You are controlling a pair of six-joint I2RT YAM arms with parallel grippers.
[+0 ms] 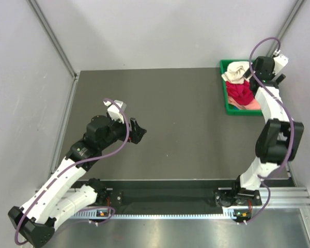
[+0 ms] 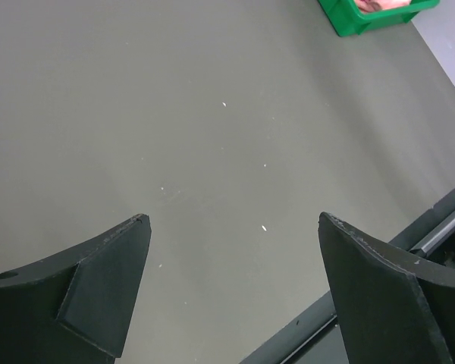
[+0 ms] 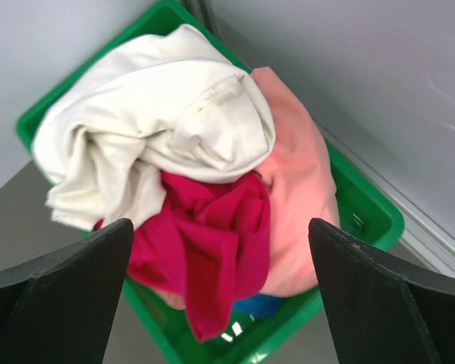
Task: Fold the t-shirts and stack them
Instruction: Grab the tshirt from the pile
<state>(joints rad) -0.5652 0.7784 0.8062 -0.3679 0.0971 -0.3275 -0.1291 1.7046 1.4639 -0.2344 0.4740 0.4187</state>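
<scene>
Right pincer [image 3: 220,227], spread wide, hangs over the cream-white t-shirt [image 3: 152,129], magenta-red t-shirt [image 3: 212,243] and peach-pink t-shirt [image 3: 296,189] heaped in a green tray [image 3: 368,212]; left pincer [image 2: 233,218], also spread, hovers above the grey table [image 2: 174,114].

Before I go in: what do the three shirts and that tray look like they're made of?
Cream-white shirt, magenta shirt, peach shirt: soft matte cloth, probably a cotton knit, judging by the limp crumpled folds and a stitched seam on the cream one. Green tray: hard plastic, slightly glossy, with straight molded walls and small highlights.
</scene>
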